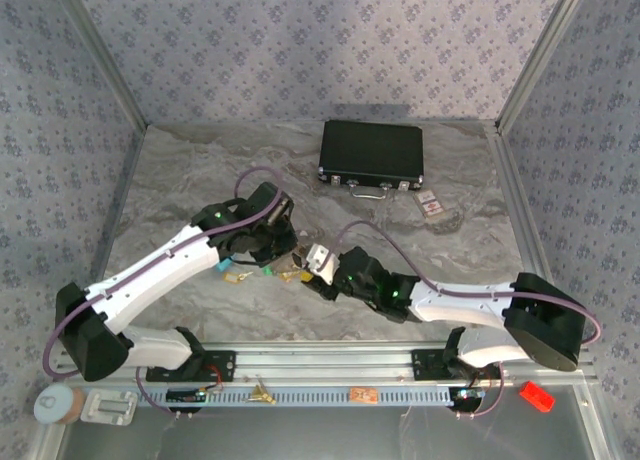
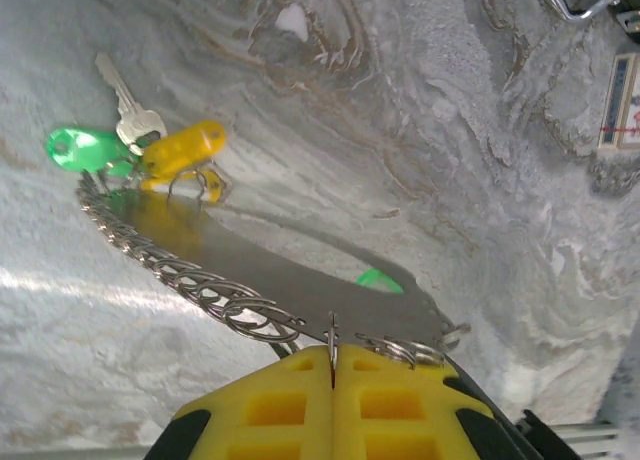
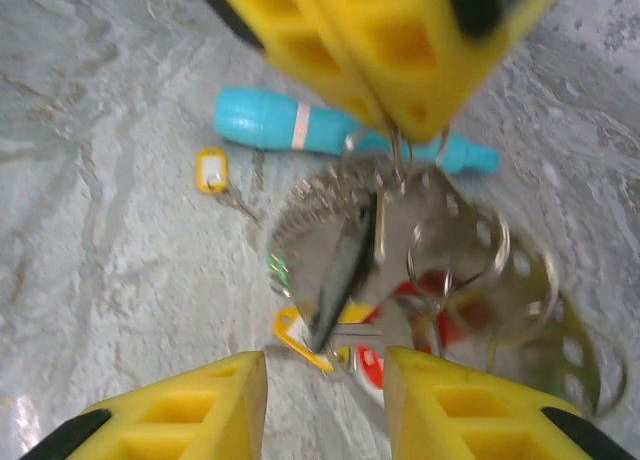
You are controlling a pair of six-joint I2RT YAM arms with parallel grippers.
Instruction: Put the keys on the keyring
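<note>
My left gripper point(image 2: 333, 355) is shut on a thin silver keyring point(image 2: 332, 332), held edge-on between the yellow pads. Below it hangs a shiny metal plate point(image 2: 250, 270) edged with small linked rings. Beyond the plate lie keys: a silver key point(image 2: 125, 100) with a yellow tag point(image 2: 185, 148) and a green tag point(image 2: 80, 148). In the right wrist view the left gripper's fingers point(image 3: 380, 40) hold the rings point(image 3: 455, 245) from above. My right gripper point(image 3: 325, 365) stands open just under them, with a yellow-tagged key point(image 3: 345, 332) and red tags point(image 3: 430, 285) lying between and beyond its fingertips. From above, both grippers point(image 1: 285, 242) point(image 1: 318, 260) meet mid-table.
A teal tube point(image 3: 270, 120) lies behind the rings, with another yellow-tagged key point(image 3: 212, 170) beside it. A black case point(image 1: 372, 152) sits at the back, a small packet point(image 1: 432, 204) to its right. Loose tagged keys point(image 1: 240, 272) lie under the left arm.
</note>
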